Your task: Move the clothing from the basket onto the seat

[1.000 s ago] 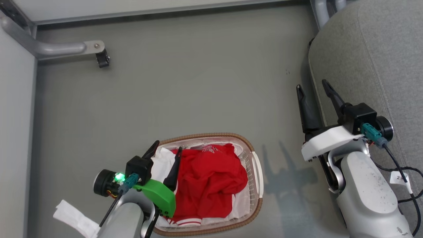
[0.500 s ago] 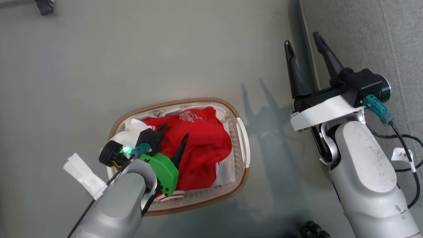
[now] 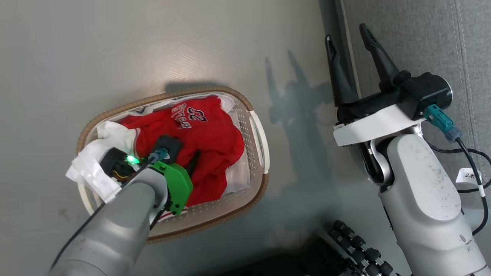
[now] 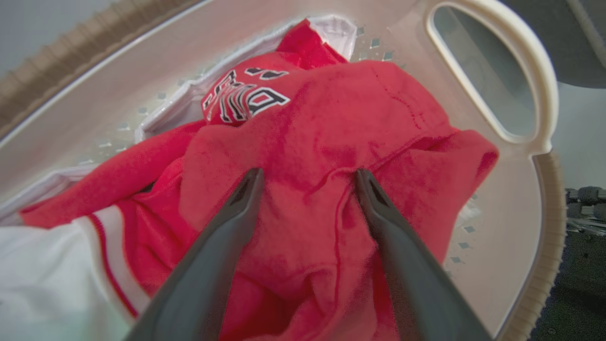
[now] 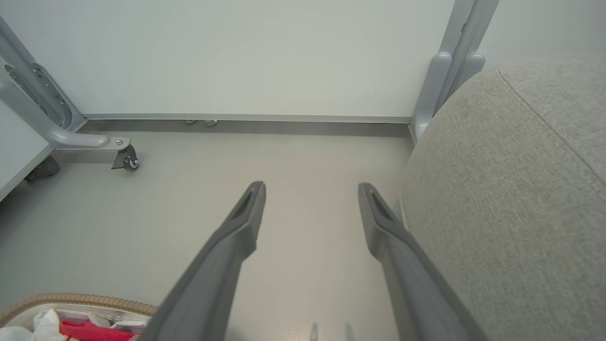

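The red number 23 jersey is seen crumpled inside the laundry basket, left of centre in the head view, over a white fabric liner. It is straddled by the left tool, fingers spread wide, tips pressed onto the fabric, nothing clamped. Bare grey floor separates the basket from the grey seat at upper right. The right tool is held wide and empty beside the seat's edge. A castored metal frame leg is seen at the right wrist view's upper left.
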